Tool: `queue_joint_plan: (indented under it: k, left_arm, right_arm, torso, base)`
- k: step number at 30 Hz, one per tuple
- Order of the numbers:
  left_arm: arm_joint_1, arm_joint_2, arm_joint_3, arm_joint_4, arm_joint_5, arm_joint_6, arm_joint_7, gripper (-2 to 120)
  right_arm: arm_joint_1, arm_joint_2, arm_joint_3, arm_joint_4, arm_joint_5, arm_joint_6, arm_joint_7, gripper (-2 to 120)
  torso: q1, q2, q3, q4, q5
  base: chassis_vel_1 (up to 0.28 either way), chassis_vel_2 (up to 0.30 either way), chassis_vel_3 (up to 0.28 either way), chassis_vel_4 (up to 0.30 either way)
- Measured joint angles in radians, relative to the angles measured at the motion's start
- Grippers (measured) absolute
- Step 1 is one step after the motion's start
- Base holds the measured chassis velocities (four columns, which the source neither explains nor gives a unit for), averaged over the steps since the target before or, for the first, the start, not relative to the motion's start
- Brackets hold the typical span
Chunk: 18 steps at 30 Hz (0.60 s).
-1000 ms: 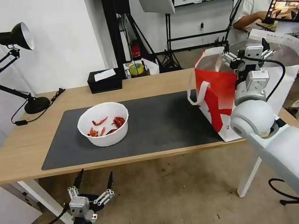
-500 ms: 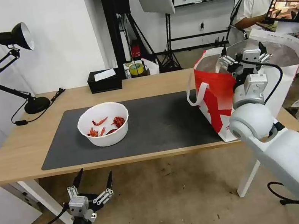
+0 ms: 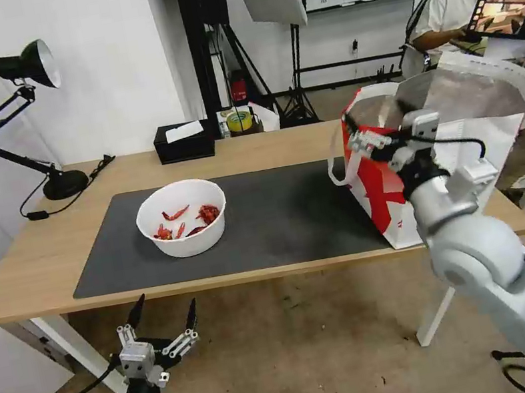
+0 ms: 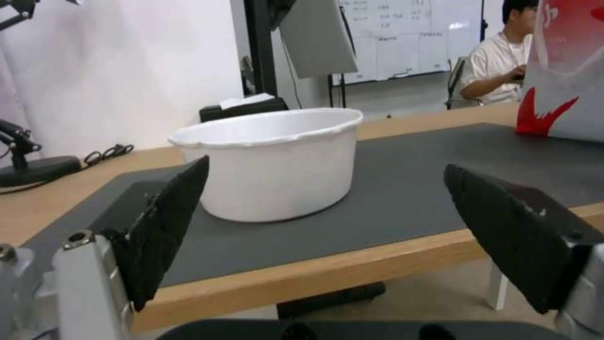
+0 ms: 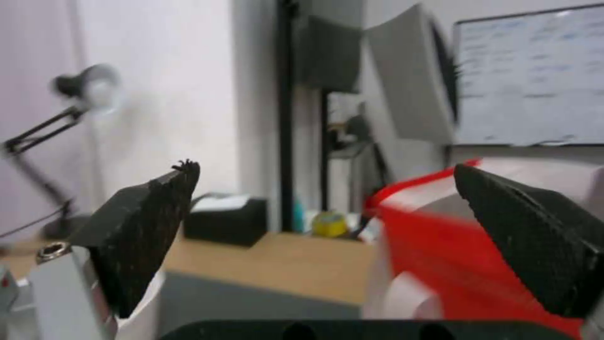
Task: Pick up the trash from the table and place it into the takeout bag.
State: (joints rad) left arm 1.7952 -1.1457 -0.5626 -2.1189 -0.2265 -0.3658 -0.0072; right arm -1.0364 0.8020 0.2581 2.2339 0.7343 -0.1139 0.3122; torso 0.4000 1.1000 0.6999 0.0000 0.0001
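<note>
Count: one white bowl (image 3: 182,218), one takeout bag (image 3: 397,152), two claws, one black tissue box (image 3: 184,141), one desk lamp (image 3: 25,116).

Bowl: round, white, red scraps in the bottom, sits on the dark grey mat (image 3: 280,220) toward the tabletop's (image 3: 36,257) left half. Bag: boxy, white and red, silver foil lining, white strap handle on the near side, stands upright at the mat's right end, mouth open.

Right claw (image 3: 376,129) is up at the bag's left rim, fingers spread wide, nothing between them. Left claw (image 3: 165,315) hangs in front of the tabletop's front edge, just above table height, also wide and empty (parked).

View differences: head view looks down into the bowl, so the scraps show; left wrist view sees the bowl (image 4: 271,160) nearly side-on from just above rim level, plain white wall only, plus the bag's red-and-white lower corner (image 4: 563,94). Right wrist view catches the bag's red panel (image 5: 465,264) close up, tissue box (image 5: 226,215) and lamp (image 5: 82,89) beyond, blurred.
</note>
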Motion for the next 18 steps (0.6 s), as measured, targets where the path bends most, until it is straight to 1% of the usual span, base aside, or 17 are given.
queue_joint_plan:
  k: [1, 4, 5, 7, 8, 9, 11, 13, 15, 16, 18]
  left_arm:
    - [0.000, 0.000, 0.000, 0.000, 0.000, 0.000, 0.000, 100]
    - [0.002, 0.000, 0.001, -0.004, 0.000, 0.000, 0.000, 100]
    - [0.002, 0.000, 0.001, -0.004, 0.000, 0.000, 0.000, 100]
    - [0.006, -0.001, -0.002, -0.008, 0.000, -0.001, 0.001, 100]
    - [0.006, -0.001, -0.002, -0.008, 0.000, -0.001, 0.001, 100]
    - [0.007, -0.001, -0.002, -0.010, 0.000, -0.001, 0.002, 100]
    - [0.011, -0.001, -0.004, -0.016, 0.001, -0.003, 0.002, 100]
    - [0.013, -0.002, -0.004, -0.017, 0.002, -0.003, 0.002, 100]
    - [0.015, -0.002, -0.007, -0.017, 0.005, -0.004, 0.003, 100]
    - [0.015, -0.002, -0.007, -0.017, 0.005, -0.004, 0.003, 100]
    - [0.021, -0.003, -0.012, -0.016, 0.007, -0.004, 0.013, 100]
  right_arm:
    - [0.000, 0.000, 0.000, 0.000, 0.000, 0.000, 0.000, 100]
    - [-0.099, -0.021, 0.040, 0.028, 0.002, -0.011, -0.102, 100]
    - [-0.099, -0.021, 0.040, 0.028, 0.002, -0.011, -0.102, 100]
    - [-0.192, -0.030, 0.074, 0.033, -0.023, -0.014, -0.175, 100]
    - [-0.192, -0.030, 0.074, 0.033, -0.023, -0.014, -0.175, 100]
    - [-0.222, -0.030, 0.086, 0.031, -0.035, -0.012, -0.197, 100]
    - [-0.303, -0.022, 0.114, 0.013, -0.074, 0.019, -0.240, 100]
    - [-0.329, -0.016, 0.122, 0.008, -0.093, 0.034, -0.246, 100]
    - [-0.412, 0.011, 0.148, -0.007, -0.153, 0.089, -0.252, 100]
    - [-0.412, 0.011, 0.148, -0.007, -0.153, 0.089, -0.252, 100]
    - [-0.498, 0.044, 0.173, -0.027, -0.207, 0.146, -0.252, 100]
  torso:
    - [0.000, 0.000, 0.000, 0.0000, 0.0000]
    - [0.000, 0.000, 0.000, -0.0001, 0.0001]
    - [0.000, 0.000, 0.000, -0.0001, 0.0001]
    - [0.000, 0.000, 0.000, -0.0001, 0.0000]
    - [0.000, 0.000, 0.000, -0.0001, 0.0000]
    - [0.000, 0.000, 0.000, -0.0001, 0.0001]
    - [0.000, 0.000, 0.000, -0.0001, 0.0000]
    - [0.000, 0.000, 0.000, 0.0000, 0.0001]
    - [0.000, 0.000, 0.000, 0.0000, 0.0000]
    - [0.000, 0.000, 0.000, 0.0000, 0.0000]
    - [0.000, 0.000, 0.000, -0.0003, 0.0000]
  base:
    - [0.000, 0.000, 0.000, 0.000]
    - [0.000, 0.000, 0.000, 0.000]
    - [0.000, 0.000, 0.000, 0.000]
    - [0.000, 0.000, 0.000, 0.000]
    - [0.000, 0.000, 0.000, 0.000]
    - [0.000, 0.000, 0.000, 0.000]
    - [0.000, 0.000, 0.000, 0.000]
    - [0.000, 0.000, 0.000, 0.000]
    - [0.000, 0.000, 0.000, 0.000]
    - [0.000, 0.000, 0.000, 0.000]
    - [0.000, 0.000, 0.000, 0.000]
